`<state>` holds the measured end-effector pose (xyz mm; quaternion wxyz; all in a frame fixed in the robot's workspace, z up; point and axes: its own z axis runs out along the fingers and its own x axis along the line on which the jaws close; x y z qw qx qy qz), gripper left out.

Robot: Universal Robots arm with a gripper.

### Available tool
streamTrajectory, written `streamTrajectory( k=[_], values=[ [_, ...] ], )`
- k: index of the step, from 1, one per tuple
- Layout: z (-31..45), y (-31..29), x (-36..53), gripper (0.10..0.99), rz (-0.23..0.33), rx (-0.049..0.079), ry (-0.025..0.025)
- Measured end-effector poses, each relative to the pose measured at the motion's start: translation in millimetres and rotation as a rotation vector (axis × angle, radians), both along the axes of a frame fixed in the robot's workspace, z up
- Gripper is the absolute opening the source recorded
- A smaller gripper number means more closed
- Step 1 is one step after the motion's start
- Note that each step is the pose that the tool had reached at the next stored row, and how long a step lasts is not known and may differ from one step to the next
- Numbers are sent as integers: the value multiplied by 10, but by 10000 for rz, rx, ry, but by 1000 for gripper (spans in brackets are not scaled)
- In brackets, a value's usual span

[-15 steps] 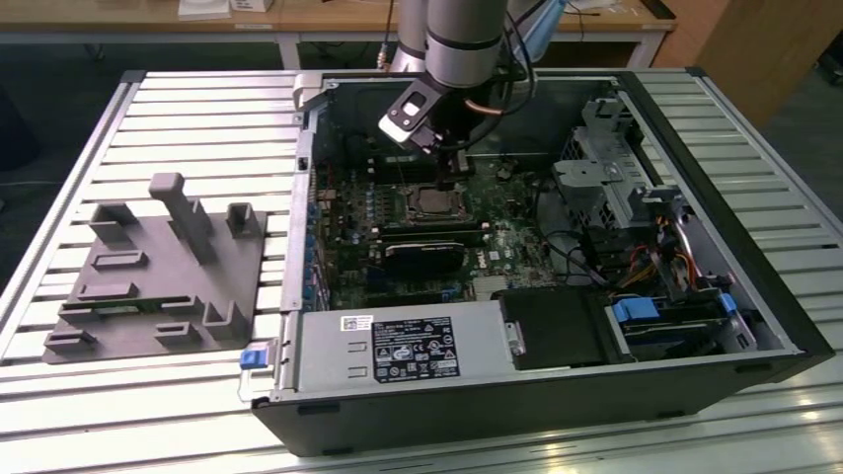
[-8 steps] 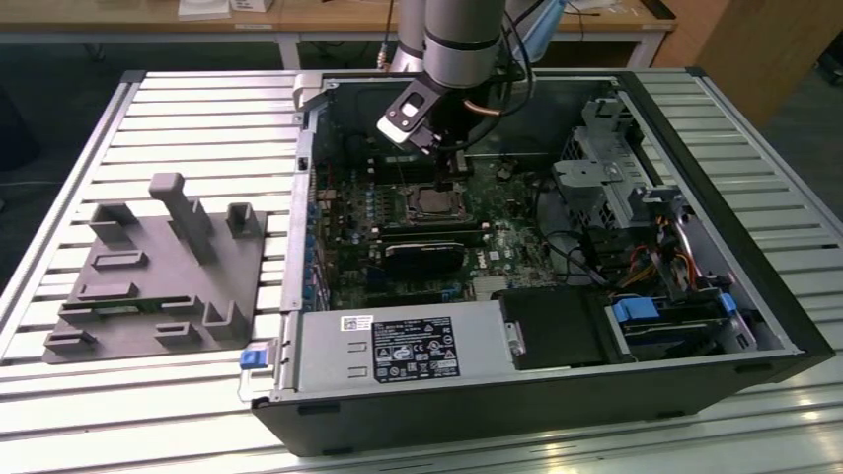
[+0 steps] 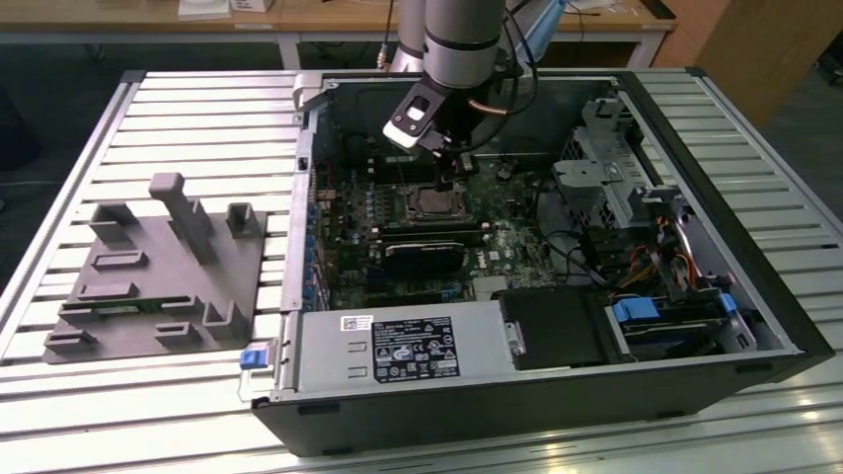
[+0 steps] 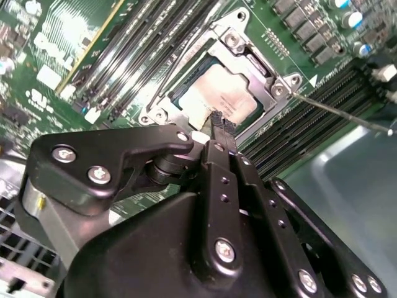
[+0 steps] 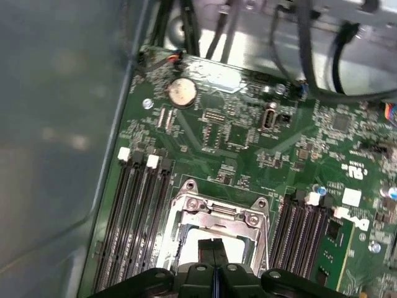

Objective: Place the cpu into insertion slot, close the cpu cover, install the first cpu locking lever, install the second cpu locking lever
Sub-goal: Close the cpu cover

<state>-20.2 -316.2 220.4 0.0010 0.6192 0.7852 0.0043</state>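
Observation:
Inside the open computer case, the cpu (image 4: 226, 99) lies in its socket (image 3: 429, 204) with its pale metal face up. The cpu cover (image 4: 245, 43), a silvery frame, lies flat around it, and shows again as the cpu cover (image 5: 217, 214) in the first wrist view. My gripper (image 4: 217, 121) is shut with nothing between its fingers, its tips just over the near edge of the cpu. In the exterior view the gripper (image 3: 445, 178) hangs right above the socket. One thin locking lever (image 4: 338, 113) sticks out sideways from the socket corner. Another lever (image 4: 186, 59) runs along the socket's side.
Black memory slots (image 5: 133, 217) flank the socket on both sides. A black card (image 3: 421, 259) and the power supply (image 3: 395, 351) sit nearer the case front. Drive cages and cables (image 3: 646, 247) fill the exterior view's right. A grey fixture (image 3: 158, 267) stands on the slatted table.

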Motion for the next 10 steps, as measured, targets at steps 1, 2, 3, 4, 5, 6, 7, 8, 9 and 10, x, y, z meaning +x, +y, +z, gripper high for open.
streamTrajectory(
  k=[1,2,3,4,5,6,7,8,9,10],
  values=[
    [0,0,0,106,177,1,0],
    [0,0,0,106,363,0,0],
    [0,0,-1,106,533,0,0],
    [0,0,-1,106,700,0,0],
    [0,0,-1,106,867,0,1],
    [0,0,-1,106,1032,0,0],
    [0,0,-2,106,1199,0,0],
    [0,0,-2,106,1364,0,0],
    [0,0,-3,106,1546,0,0],
    [0,0,-3,106,1712,0,0]
  ],
)
